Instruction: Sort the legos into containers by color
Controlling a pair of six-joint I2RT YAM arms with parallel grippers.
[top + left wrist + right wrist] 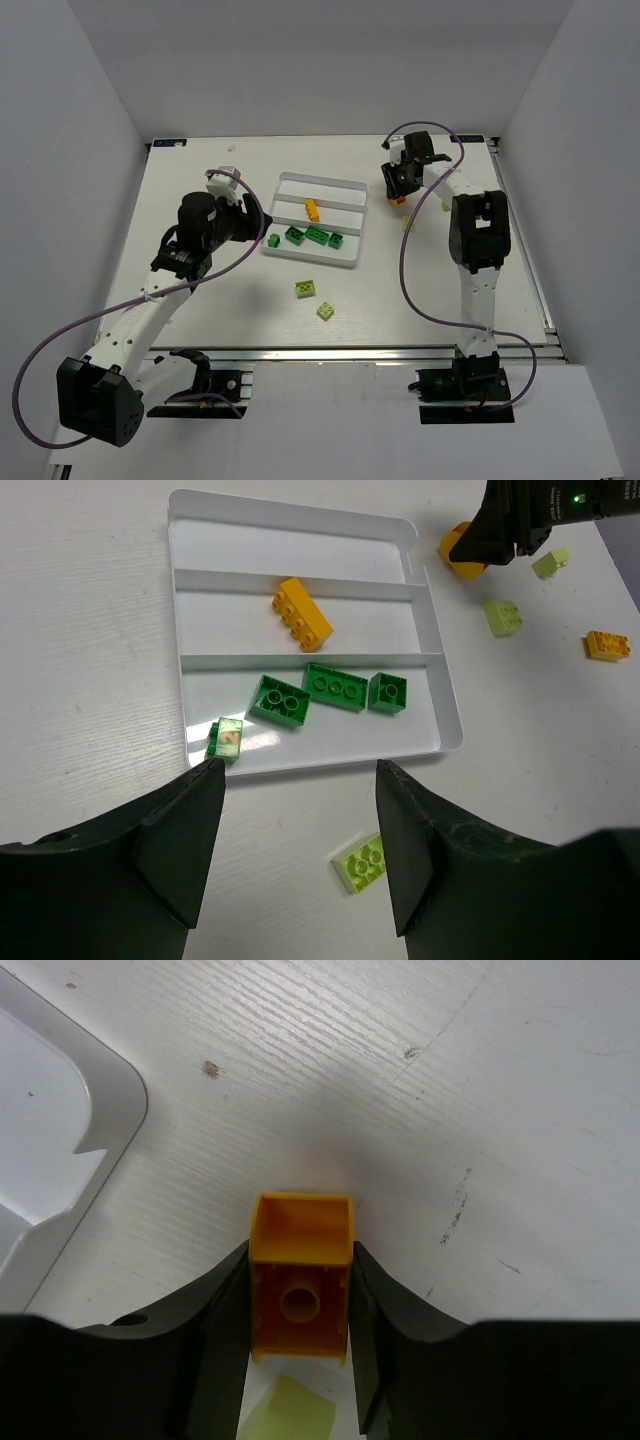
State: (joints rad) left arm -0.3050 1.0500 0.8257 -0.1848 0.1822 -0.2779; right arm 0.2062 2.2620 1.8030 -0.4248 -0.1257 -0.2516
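right gripper (300, 1255) clamped on orange brick (300, 1225) (hollow side showing), right of tray (250, 545) | left gripper (297, 772) jaws apart, left of tray

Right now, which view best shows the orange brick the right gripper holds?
Right wrist: the orange brick sits centre frame, hollow underside facing the camera, clamped by the right gripper. Left wrist shows only an orange edge beneath that gripper; top external shows only a tiny orange speck.
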